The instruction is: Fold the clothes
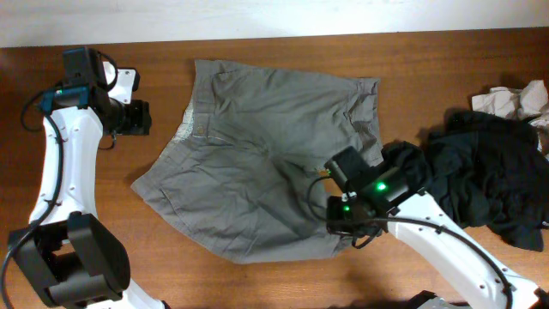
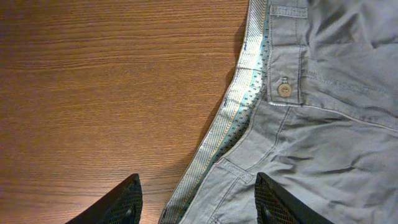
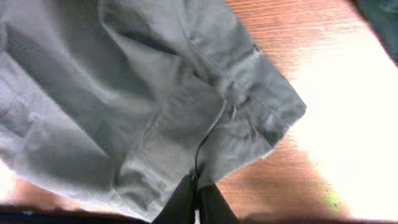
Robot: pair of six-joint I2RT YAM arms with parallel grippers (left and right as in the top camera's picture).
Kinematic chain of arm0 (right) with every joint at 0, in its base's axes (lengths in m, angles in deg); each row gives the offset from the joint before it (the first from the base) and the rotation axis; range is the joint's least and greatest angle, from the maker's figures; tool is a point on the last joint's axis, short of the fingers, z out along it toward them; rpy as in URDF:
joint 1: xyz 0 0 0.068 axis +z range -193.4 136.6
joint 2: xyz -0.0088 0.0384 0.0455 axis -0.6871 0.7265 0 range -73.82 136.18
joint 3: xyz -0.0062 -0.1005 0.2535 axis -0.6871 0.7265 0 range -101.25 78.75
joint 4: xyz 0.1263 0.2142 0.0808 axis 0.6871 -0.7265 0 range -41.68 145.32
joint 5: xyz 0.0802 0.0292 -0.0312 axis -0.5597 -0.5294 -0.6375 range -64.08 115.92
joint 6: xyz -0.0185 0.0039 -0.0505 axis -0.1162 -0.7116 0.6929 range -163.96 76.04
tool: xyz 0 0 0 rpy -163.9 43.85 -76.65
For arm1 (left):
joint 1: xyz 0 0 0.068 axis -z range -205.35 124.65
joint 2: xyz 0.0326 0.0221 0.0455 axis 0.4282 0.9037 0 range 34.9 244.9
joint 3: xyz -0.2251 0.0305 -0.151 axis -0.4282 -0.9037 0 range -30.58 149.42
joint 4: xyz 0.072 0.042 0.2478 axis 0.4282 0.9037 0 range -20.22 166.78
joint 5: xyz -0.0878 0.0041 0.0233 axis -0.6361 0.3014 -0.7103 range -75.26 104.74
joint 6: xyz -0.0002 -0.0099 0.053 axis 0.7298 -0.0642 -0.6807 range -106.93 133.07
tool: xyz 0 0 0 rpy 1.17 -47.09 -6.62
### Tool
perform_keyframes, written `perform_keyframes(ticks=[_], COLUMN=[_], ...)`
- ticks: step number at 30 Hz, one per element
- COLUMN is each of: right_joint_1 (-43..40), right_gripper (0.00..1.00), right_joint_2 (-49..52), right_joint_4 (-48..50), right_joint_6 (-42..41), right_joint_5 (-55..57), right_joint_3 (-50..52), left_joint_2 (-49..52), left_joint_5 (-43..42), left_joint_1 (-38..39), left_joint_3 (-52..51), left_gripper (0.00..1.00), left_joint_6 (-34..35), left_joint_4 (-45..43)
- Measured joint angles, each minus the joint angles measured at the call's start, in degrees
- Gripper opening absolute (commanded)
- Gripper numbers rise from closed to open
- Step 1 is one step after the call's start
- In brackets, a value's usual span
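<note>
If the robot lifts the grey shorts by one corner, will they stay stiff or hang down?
Probably floppy: the grey shorts lie in soft wrinkles, so they should drape. The layered waistband may hold shape slightly better. Thin cloth, so likely light.

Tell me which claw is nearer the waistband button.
Left. The left claw hangs open just short of the waistband button; the right claw is shut on the shorts at the hem, the opposite end.
</note>
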Motion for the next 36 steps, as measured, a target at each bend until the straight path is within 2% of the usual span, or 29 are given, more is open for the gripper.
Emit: perform_keyframes(ticks=[3,12,13,14,15,17,19,20,25,33,36], right_joint_1=[-0.63,-3.54,-3.93,-4.22,-4.48,-5.14,-5.95,-6.88,-9.46,-9.46,-8.81], right_gripper=[0.04,0.05,0.12,0.24,0.27,0.45,0.56,0.58,0.63,0.65,0.66], right_joint_2=[0.0,2.58,3.87,5.07,6.51,9.22,10.4,10.51,8.81,1.31,1.29], right_joint_4=[0.94,18.43,19.65,20.48,21.38,21.79,21.33,20.52,12.57,-1.66,-3.41], right_joint_6=[1.07,1.77,1.95,2.19,2.82,4.37,5.7,7.3,11.1,12.2,12.22], right_joint_5=[0.15,0.98,1.44,1.84,2.25,2.84,2.89,2.56,-3.1,-12.04,-13.25], right_joint_3=[0.0,-0.09,-0.09,-0.09,-0.09,-0.09,-0.09,-0.09,-1.6,-5.2,-4.72], left_joint_2=[0.0,0.0,0.0,0.0,0.0,0.0,0.0,0.0,0.0,0.0,0.0], left_joint_5=[-0.44,-0.66,-0.66,-0.66,-0.66,-0.66,-0.66,-0.68,-0.66,-0.66,-0.66], left_joint_1=[0.0,0.0,0.0,0.0,0.0,0.0,0.0,0.0,0.0,0.0,0.0], left_joint_3=[0.0,0.0,0.0,0.0,0.0,0.0,0.0,0.0,0.0,0.0,0.0], left_gripper=[0.58,0.58,0.58,0.58,0.58,0.58,0.58,0.58,0.58,0.58,0.58], left_joint_6=[0.0,0.0,0.0,0.0,0.0,0.0,0.0,0.0,0.0,0.0,0.0], left_joint_4=[0.0,0.0,0.0,0.0,0.0,0.02,0.02,0.0,0.0,0.0,-0.02])
